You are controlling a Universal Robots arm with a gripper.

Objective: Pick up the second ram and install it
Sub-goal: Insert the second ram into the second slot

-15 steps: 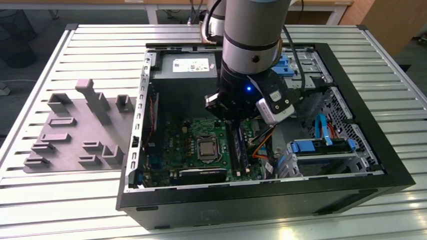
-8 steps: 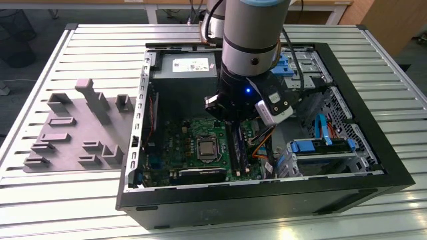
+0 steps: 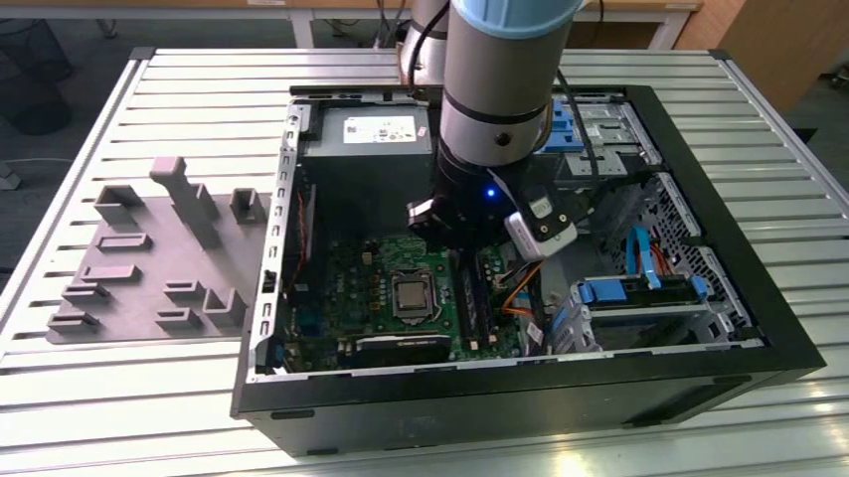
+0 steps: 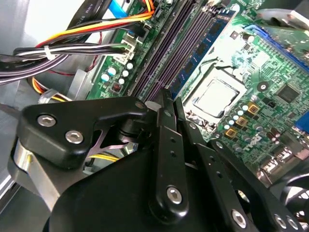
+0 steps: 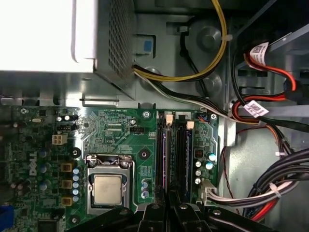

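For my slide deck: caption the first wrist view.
Gripper poised over the motherboard's RAM slots, beside the CPU socket.

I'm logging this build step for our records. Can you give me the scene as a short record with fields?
setting: open computer case on a slatted table
beside case: grey moulded fixture, on the exterior view's left
arm: reaches down into the case, over the motherboard
gripper: at the memory slots, beside the CPU socket
memory stick: blue-green, standing in the slot nearest the socket, in line with the gripper
contact with stick: cannot tell
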